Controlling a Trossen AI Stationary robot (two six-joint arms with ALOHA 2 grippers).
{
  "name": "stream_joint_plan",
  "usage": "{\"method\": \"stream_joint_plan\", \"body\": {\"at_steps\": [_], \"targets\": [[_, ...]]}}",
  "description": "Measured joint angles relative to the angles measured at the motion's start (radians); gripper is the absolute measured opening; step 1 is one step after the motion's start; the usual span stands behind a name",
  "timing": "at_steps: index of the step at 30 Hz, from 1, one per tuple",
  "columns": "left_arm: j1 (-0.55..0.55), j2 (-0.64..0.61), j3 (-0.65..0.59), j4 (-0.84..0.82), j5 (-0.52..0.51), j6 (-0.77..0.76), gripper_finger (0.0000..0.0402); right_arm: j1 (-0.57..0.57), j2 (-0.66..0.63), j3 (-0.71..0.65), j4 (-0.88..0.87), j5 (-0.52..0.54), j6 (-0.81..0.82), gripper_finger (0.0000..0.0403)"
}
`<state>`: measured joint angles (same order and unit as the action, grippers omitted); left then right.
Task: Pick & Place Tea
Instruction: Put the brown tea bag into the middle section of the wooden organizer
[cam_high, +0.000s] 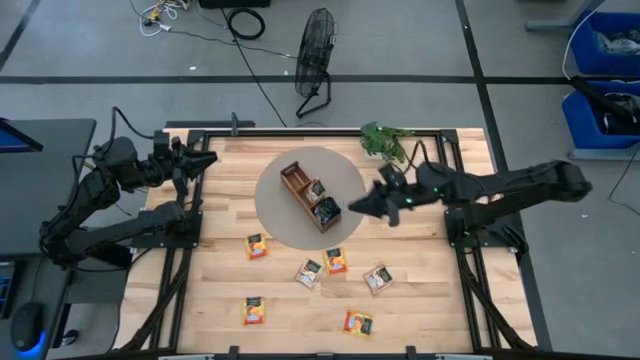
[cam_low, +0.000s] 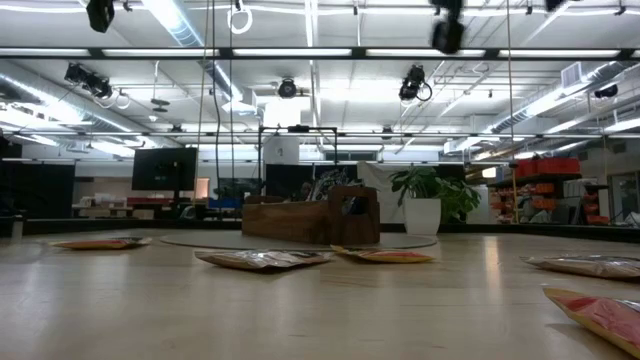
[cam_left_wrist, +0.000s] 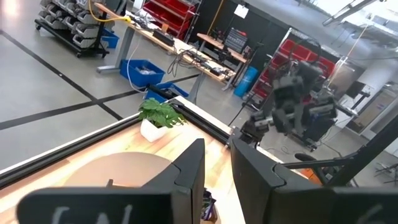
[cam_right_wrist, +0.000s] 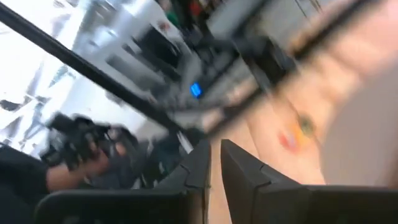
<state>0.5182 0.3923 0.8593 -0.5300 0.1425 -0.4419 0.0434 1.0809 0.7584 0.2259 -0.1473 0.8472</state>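
Several orange-yellow and pale tea sachets lie flat on the wooden table: (cam_high: 257, 246), (cam_high: 308, 272), (cam_high: 336, 261), (cam_high: 377, 278), (cam_high: 254, 310), (cam_high: 358, 322). The brown wooden tray (cam_high: 298, 180) stands on a round grey mat (cam_high: 270, 215), with dark sachets (cam_high: 326, 211) in its compartments. My right gripper (cam_high: 352, 208) is moving fast, held level just right of the tray, its fingers (cam_right_wrist: 199, 163) nearly together with nothing between them. My left gripper (cam_high: 208, 158) waits raised at the table's far left, its fingers (cam_left_wrist: 189, 171) a little apart and holding nothing.
A small green plant in a white pot (cam_high: 385, 140) stands at the far edge, close behind my right arm. In the low view the tray (cam_low: 320, 215) sits mid-table with sachets (cam_low: 265, 258) in front of it. A fan (cam_high: 315, 55) stands on the floor beyond the table.
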Motion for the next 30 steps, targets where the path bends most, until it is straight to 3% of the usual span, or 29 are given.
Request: {"method": "stream_joint_plan", "body": {"at_steps": [7, 11, 18, 22, 30], "targets": [[0.0, 0.0, 0.0, -0.03, 0.0, -0.001, 0.0083, 0.09, -0.176, -0.157, -0.391, -0.065, 0.134, 0.0045], [0.0, 0.0, 0.0, -0.031, -0.01, -0.027, 0.0083, 0.132, -0.187, -0.215, -0.45, -0.128, 0.198, 0.0045], [0.0, 0.0, 0.0, -0.033, -0.011, -0.047, 0.0083, 0.201, -0.146, -0.287, -0.514, -0.138, 0.367, 0.0053], [0.0, 0.0, 0.0, -0.038, -0.011, -0.052, 0.0083, 0.227, -0.118, -0.301, -0.513, -0.125, 0.407, 0.009], [0.0, 0.0, 0.0, -0.043, -0.012, -0.053, 0.0083, 0.233, -0.017, -0.301, -0.475, -0.059, 0.357, 0.0214]]}}
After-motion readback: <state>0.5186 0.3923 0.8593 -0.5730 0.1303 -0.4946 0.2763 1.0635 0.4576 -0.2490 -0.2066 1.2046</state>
